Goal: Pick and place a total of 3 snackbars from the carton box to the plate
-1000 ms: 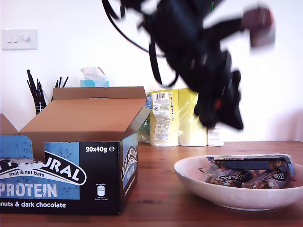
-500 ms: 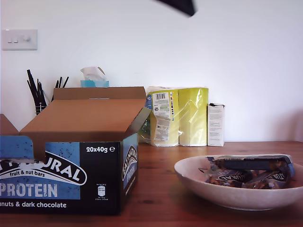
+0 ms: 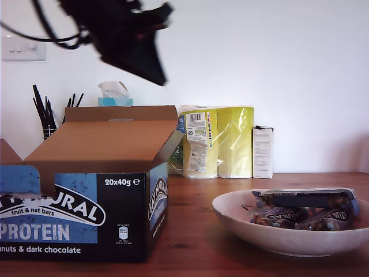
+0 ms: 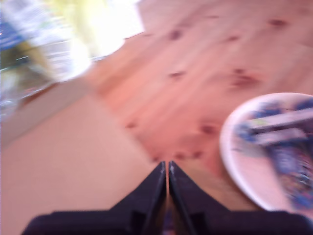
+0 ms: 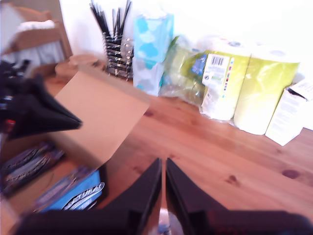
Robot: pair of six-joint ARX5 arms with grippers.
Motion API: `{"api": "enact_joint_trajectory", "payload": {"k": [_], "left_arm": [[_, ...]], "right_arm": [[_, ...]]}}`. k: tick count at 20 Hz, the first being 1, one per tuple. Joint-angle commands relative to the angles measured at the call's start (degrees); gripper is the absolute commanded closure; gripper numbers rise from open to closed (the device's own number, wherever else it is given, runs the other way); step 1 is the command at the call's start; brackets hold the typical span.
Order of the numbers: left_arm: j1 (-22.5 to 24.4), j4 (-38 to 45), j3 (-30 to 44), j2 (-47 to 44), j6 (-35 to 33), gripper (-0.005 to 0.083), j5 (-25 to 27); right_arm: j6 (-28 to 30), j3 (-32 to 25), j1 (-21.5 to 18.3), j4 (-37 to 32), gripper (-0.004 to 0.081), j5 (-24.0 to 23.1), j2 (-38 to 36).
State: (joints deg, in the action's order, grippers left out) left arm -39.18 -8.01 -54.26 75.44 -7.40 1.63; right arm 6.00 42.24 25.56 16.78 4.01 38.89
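The carton box (image 3: 81, 213) stands open at the exterior view's left, and several snackbars (image 5: 29, 159) lie inside it. More snackbars (image 3: 302, 199) lie in the plate (image 3: 242, 228) at the exterior view's right. My first gripper (image 3: 158, 78) hangs blurred high above the box's brown flap (image 5: 98, 112), tip pointing down towards the plate. In its own view my first gripper (image 4: 167, 165) is shut and empty, with the plate (image 4: 230, 147) and its bars (image 4: 279, 127) off to one side. My second gripper (image 5: 163, 164) is shut over the table beside the box and sees the first gripper (image 5: 78, 121).
Against the back wall stand yellow paper rolls (image 3: 219, 141), a small white box (image 3: 263, 152), a blue tissue box (image 3: 115, 95) and a holder of black pens (image 3: 46, 118). Wooden table (image 3: 196, 231) shows between box and plate.
The arm was above the plate a second ago, rose out of the exterior view's top, and now hangs above the carton box at that view's left. The bars in the plate have not moved.
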Motion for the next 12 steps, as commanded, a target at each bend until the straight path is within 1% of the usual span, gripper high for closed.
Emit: {"api": "enact_joint_trajectory", "payload": {"k": [1,3,5,7,9,12], "left_arm": [[2.4,2.2,2.2,-2.4,1.5,0.0794,-0.1],[6.4,3.1,4.3,-4.7,2.1,0.0794,-0.6],[10.2,3.3,6.3,-7.0,2.9,0.0794,-2.3],[13.7,3.4,8.4,-9.7,2.9,0.0794,-3.1],[17.0,3.6,10.9,-12.9,2.9,0.0794,-4.7],[21.8,4.5,16.4,-19.5,2.9,0.0794,-6.7]], "right_arm": [[-0.2,-0.8,-3.9,-3.8,0.0783,1.8,2.4],[-0.2,-0.8,-10.4,-5.8,0.0783,5.6,4.7],[-0.5,-0.9,-16.5,-5.8,0.0783,10.3,5.2],[-0.6,-1.0,-20.9,-5.6,0.0783,13.5,4.7],[-0.9,-1.2,-23.0,-5.2,0.0783,14.2,3.7],[-1.5,-4.2,-23.4,-5.3,0.0783,15.1,0.5]]}}
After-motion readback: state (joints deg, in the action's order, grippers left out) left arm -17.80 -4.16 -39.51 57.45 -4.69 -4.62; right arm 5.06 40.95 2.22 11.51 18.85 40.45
